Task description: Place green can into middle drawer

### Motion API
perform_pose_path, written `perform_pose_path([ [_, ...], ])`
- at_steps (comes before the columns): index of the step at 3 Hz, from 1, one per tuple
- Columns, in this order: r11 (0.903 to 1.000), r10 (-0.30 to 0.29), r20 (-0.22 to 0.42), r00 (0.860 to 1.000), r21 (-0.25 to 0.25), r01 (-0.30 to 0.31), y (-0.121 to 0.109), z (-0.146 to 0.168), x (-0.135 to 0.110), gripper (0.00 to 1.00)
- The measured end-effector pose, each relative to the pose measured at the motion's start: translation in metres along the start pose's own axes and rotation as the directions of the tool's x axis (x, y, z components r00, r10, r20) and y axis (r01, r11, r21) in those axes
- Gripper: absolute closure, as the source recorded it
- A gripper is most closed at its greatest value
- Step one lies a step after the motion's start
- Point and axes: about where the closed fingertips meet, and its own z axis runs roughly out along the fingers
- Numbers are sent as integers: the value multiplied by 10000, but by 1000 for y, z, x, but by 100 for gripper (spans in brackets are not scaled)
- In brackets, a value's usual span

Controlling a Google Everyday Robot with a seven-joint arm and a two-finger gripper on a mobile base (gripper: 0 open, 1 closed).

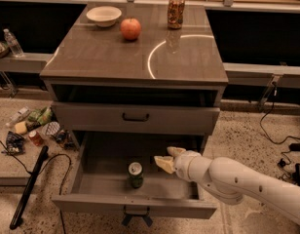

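the gripper (pixel 163 155) hangs inside the open middle drawer (pixel 91 204), toward its right side, its fingers (pixel 164 164) spread apart with nothing between them. the green can (pixel 136 174) stands upright on the drawer floor, just left of and below the fingertips, apart from them. well above the fingers, the desk (pixel 106 57) carries a white bowl (pixel 103 16), a red apple (pixel 131 29) and an orange-brown can (pixel 176 12).
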Motion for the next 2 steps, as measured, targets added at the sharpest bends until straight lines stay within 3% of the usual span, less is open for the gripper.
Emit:
perform_pose_path([
  [1,10000,16,-4,10000,-42,-16,2,2,1,14],
  [2,10000,12,-4,10000,-63,-12,3,2,1,0],
])
